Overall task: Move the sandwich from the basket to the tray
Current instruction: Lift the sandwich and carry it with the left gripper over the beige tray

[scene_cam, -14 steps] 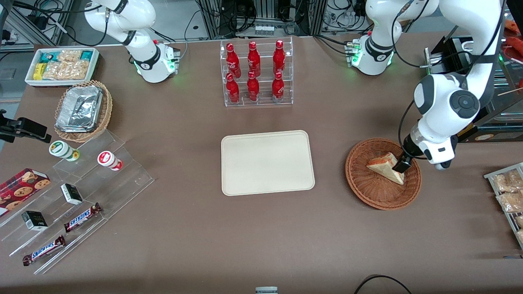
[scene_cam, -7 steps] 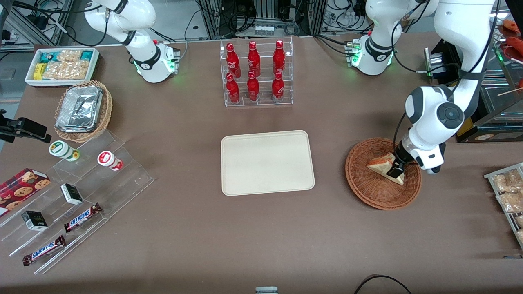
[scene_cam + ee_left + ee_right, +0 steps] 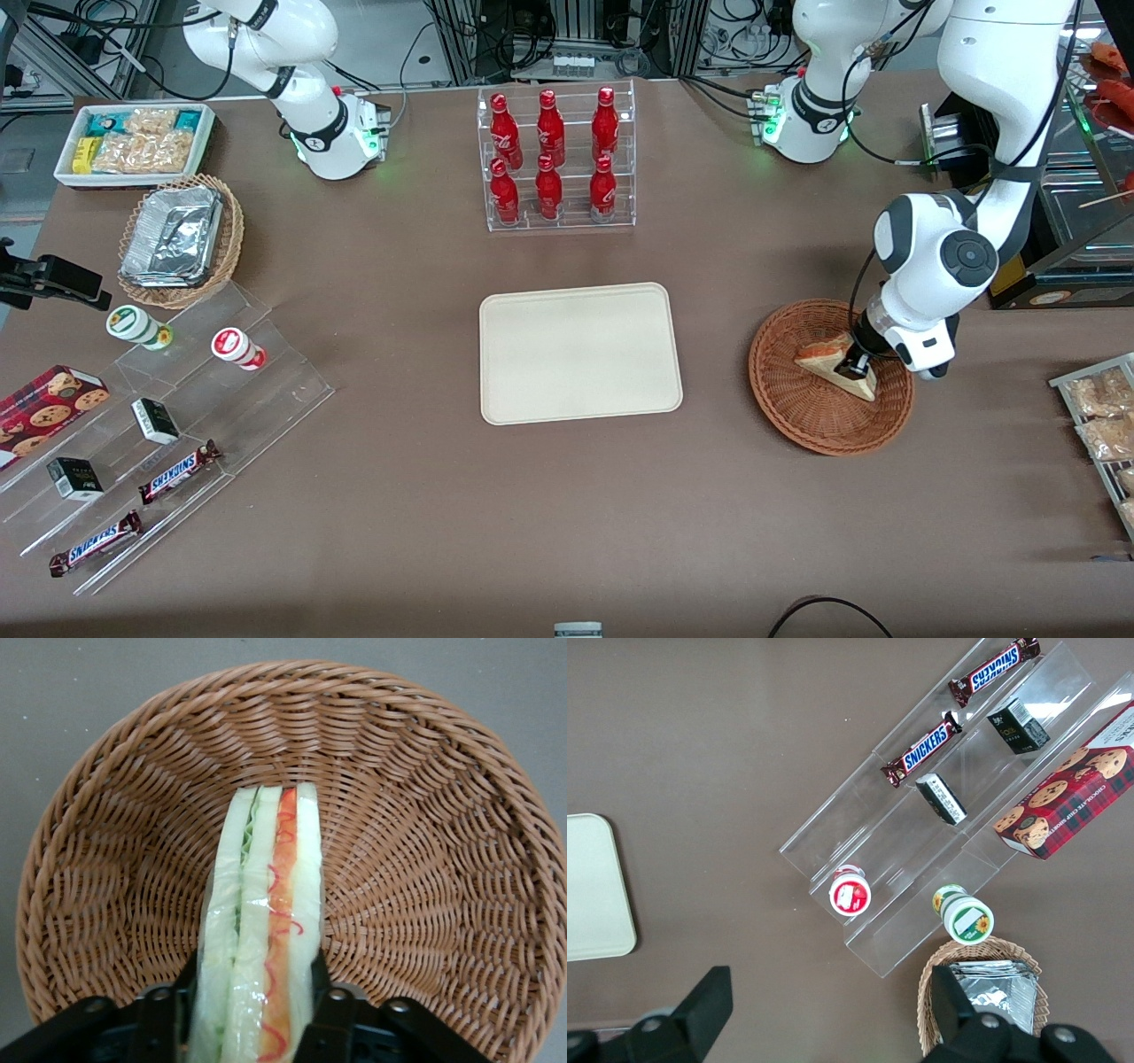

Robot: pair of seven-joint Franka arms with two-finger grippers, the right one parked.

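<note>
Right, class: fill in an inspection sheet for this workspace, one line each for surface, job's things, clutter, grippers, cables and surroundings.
Surface: brown table.
Job's things: sandwich in the basket; tray bare.
Clutter: rack of red bottles, foil trays in a tan basket, snack bin, candy bars on clear steps.
Grippers: left gripper down in the basket, fingers either side of the sandwich.
Cables: black cable at the table's near edge.
Surroundings: equipment racks.

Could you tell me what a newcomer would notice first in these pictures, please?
Probably the left arm's gripper down in the round reddish-brown wicker basket, its fingers either side of the triangular white-bread sandwich. Next, the bare cream rectangular tray mid-table, with the clear rack of red bottles farther from the camera.
</note>
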